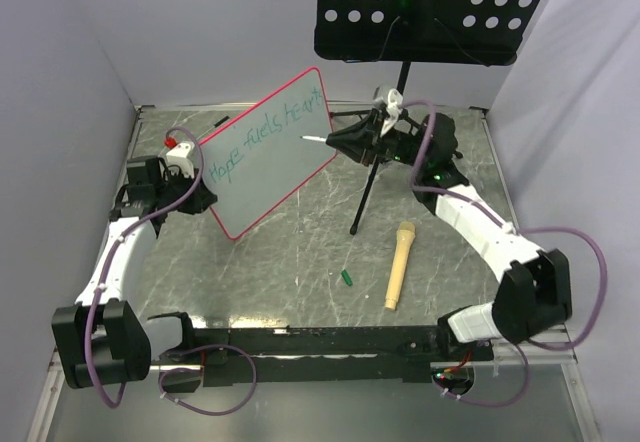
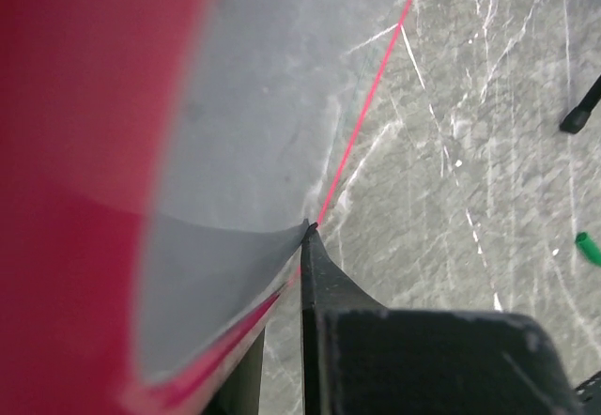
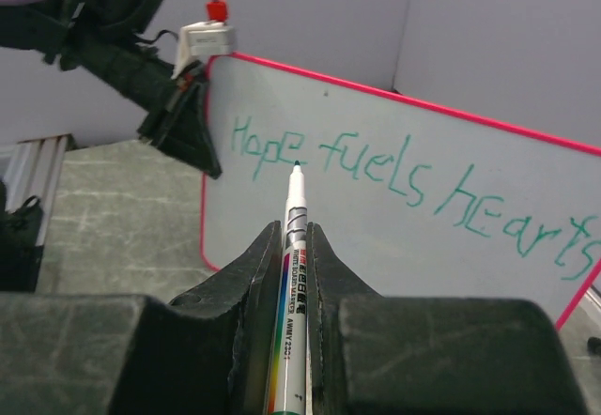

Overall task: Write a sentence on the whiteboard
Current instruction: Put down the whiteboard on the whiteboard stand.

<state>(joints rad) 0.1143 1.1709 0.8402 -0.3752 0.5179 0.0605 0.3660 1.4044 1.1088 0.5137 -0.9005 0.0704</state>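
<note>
Marker (image 3: 297, 190): thin white plastic barrel, teal tip, pinched between the right gripper (image 3: 294, 235)'s black pads. Tip looks just off the whiteboard (image 3: 376, 246).
Whiteboard: glossy white, thin pink frame, rounded corners, tilted up off the table (image 1: 300, 252).
Sentence (image 3: 413, 185): "Hope fuels hearts" across the whiteboard, reads finished imo.
Left gripper (image 1: 197, 197): clamped on the whiteboard's left edge.
Tip: back the marker straight away from the whiteboard, fresh ink probably smears easy. Hold the frame dead steady.

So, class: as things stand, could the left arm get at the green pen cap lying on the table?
Probably not freely. The left gripper is clamped on the edge of the whiteboard, holding it tilted up. The green cap lies in the open, but the arm would have to let the board go first.
</note>
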